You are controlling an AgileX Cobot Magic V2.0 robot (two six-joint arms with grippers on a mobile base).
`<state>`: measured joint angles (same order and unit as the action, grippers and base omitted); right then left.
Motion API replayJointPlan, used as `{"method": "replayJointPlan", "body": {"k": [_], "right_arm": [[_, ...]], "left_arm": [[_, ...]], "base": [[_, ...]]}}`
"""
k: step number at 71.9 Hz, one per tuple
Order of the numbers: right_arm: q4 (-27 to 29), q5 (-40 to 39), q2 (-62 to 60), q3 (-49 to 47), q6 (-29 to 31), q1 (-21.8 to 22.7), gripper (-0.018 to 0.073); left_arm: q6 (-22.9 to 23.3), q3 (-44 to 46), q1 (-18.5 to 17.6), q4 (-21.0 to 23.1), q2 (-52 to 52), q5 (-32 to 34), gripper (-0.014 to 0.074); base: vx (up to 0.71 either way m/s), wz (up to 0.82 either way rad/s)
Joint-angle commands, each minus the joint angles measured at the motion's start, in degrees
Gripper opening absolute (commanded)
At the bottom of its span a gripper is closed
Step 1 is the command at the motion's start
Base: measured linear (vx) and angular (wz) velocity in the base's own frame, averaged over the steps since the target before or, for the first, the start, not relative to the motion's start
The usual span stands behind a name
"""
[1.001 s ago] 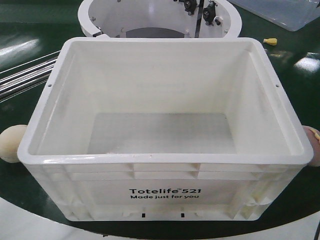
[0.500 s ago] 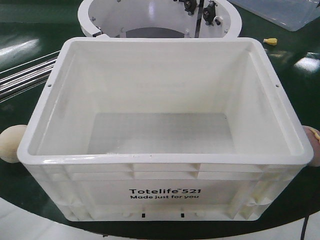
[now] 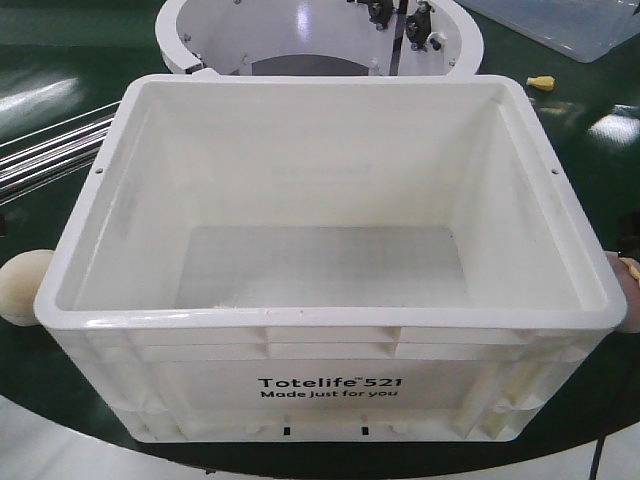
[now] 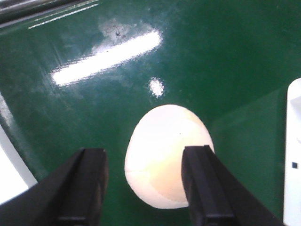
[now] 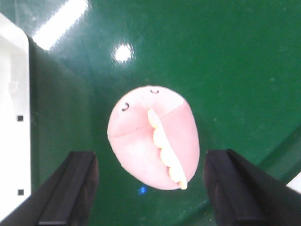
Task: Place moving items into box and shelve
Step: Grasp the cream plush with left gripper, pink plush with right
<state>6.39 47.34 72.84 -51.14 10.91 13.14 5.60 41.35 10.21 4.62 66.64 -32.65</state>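
In the front view the box (image 3: 330, 318) stands open on the dark green table (image 3: 60, 60) with nothing inside it, so by my reading the task has barely begun: both toys have yet to be picked up and dropped in, and the shelving comes after that. The pale yellow toy (image 3: 22, 285) peeks out beside the box's left wall, and a sliver of the pink toy (image 3: 630, 290) shows at its right wall, both resting on the table. Behind the box are a white ring fixture (image 3: 175, 40), bright metal rods (image 3: 50, 150) at the left, a clear bin (image 3: 570, 25) and a small yellow scrap (image 3: 541, 83). In the left wrist view the left gripper (image 4: 146, 188) hangs over the pale yellow toy with its jaws spread; one finger overlaps the toy's edge in the picture, but nothing is pinched. A corner of the box shows at the right edge. In the right wrist view the right gripper (image 5: 153, 188) has its jaws wide apart on either side of the pink toy, clear of it on both sides, with the box rim at the left. The table is glossy and mirrors the ceiling lights; no shelf is in sight.
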Motion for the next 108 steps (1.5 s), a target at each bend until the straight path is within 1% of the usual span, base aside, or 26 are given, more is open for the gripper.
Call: {"method": "replayJointPlan", "body": {"k": [1,12,19,29,46,54,62,69,75,79,80,82,83,87,90,102,104,108], "right_arm": [[0.51,-1.59,0.02,-1.91,0.72,0.0,0.0519],[0.06,-1.79,3.08,-1.91,0.95,0.0,0.0519],[-0.05,-2.5,4.34,-1.91,0.95,0.0,0.0519],[0.15,-4.37,6.09,-1.91,0.95,0.0,0.0519],[0.22,-4.21,10.55,-1.91,1.66,0.0,0.0519],[0.29,-4.15,13.12,-1.91,2.06,0.0,0.0519],[0.29,-4.29,15.5,-1.91,2.06,0.0,0.0505],[0.29,-4.63,17.28,-1.91,2.06,0.0,0.0456],[0.29,-4.81,18.41,-1.91,2.01,0.0,0.0399],[0.29,-5.07,19.08,-1.91,1.96,0.0,0.0353],[0.29,-5.18,19.22,-1.91,1.96,0.0,0.034],[0.29,-5.39,19.55,-1.91,1.96,0.0,0.0311],[0.29,-5.39,19.56,-1.91,1.8,0.0,0.0304],[0.29,-5.57,19.89,-1.91,1.02,0.0,0.0249],[0.24,-5.63,20.03,-1.91,0.64,0.0,0.0207],[0.08,-5.36,19.83,-1.91,0.44,0.0,0.0008],[0.08,-5.41,19.58,-1.91,0.15,0.0,-0.0016],[0.08,-5.56,19.05,-1.91,-0.76,0.0,-0.0014]], "left_arm": [[-0.43,1.98,-0.13,0.66,0.11,3.15,0.047],[-0.65,1.98,-0.13,0.9,2.94,3.53,0.047],[-1.39,1.98,-0.13,1.92,4.94,4.02,0.047],[-5.6,1.98,-0.13,4.04,8.51,6.68,0.047],[-9.77,1.98,-0.13,9.53,14.84,4.78,0.047],[-10.61,1.98,-0.13,9.73,17.01,4.64,0.0469],[-10.86,1.98,-0.13,9.73,18.55,4.4,0.0437],[-11.45,1.98,-0.13,9.73,19.35,4.76,0.0373],[-11.56,1.98,-0.13,9.86,19.84,5.4,0.0283],[-11.56,1.98,-0.13,10.6,20.04,5.76,0.0211],[-11.56,1.98,-0.13,10.91,20.04,5.9,0.0178],[-11.56,1.98,-0.13,11.38,20.04,5.9,0.0155],[-11.56,1.98,-0.13,11.67,20.04,5.9,0.0121],[-11.63,1.98,-0.13,12.84,20.04,5.95,0.0039],[-11.71,1.98,-0.13,13.12,20.04,6.02,-0.0008],[-11.7,1.98,-0.13,13.09,19.75,5.93,-0.0008],[-11.7,1.98,-0.13,13.08,19.61,5.93,-0.0008],[-11.64,1.98,-0.13,13.08,19.27,6.0,-0.0007]], "base": [[0.0,0.0],[0.0,0.0],[0.0,0.0],[0.0,0.0],[0.0,0.0],[0.0,0.0],[0.0,0.0],[0.0,0.0],[0.0,0.0],[0.0,0.0],[0.0,0.0],[0.0,0.0],[0.0,0.0],[0.0,0.0],[0.0,0.0],[0.0,0.0],[0.0,0.0],[0.0,0.0]]}}
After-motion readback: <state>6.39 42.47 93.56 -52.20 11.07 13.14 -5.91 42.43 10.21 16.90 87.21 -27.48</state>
